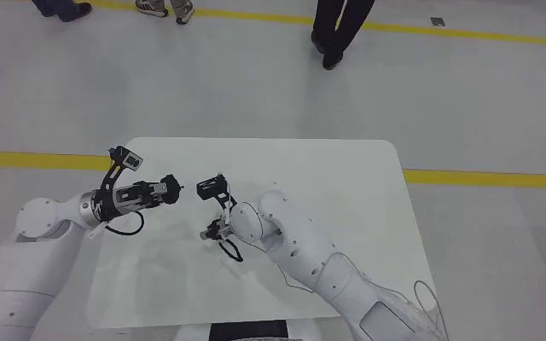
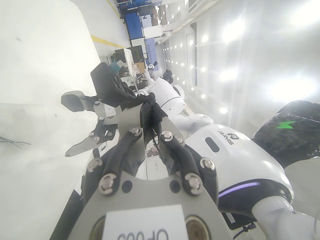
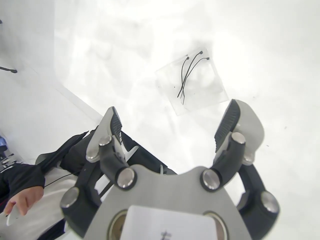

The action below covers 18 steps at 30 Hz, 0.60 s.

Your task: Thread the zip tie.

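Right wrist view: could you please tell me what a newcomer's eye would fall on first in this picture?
The right gripper fills the foreground, its ribbed fingers spread wide open above the white table. Past it, three thin black zip ties lie loosely crossed on a clear sheet that rests flat on the table.

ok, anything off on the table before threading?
Nothing stands out. The zip ties lie together, overlapping, on the clear sheet, which sits flat on the table. The right gripper is open above the table, holding nothing.
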Available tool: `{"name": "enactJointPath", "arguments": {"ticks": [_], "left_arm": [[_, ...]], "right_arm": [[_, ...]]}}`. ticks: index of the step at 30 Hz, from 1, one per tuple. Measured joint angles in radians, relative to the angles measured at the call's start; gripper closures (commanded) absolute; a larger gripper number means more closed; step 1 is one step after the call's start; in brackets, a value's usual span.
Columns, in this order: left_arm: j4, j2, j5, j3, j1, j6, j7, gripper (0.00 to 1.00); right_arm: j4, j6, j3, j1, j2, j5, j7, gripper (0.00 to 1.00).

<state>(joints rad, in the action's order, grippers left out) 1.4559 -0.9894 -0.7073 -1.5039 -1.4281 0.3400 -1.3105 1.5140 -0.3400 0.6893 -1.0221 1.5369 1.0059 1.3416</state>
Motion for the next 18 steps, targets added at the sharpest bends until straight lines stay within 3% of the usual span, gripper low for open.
{"name": "enactJointPath", "arguments": {"ticks": [8,18], "left_arm": [[0.000,0.000,0.000,0.000,0.000,0.000,0.000,1.00],[0.000,0.000,0.000,0.000,0.000,0.000,0.000,1.00]], "right_arm": [[-0.071,0.000,0.045,-0.026,0.101,0.132,0.045,0.00],[-0.076,0.013,0.046,-0.042,0.105,0.147,0.017,0.00]]}}
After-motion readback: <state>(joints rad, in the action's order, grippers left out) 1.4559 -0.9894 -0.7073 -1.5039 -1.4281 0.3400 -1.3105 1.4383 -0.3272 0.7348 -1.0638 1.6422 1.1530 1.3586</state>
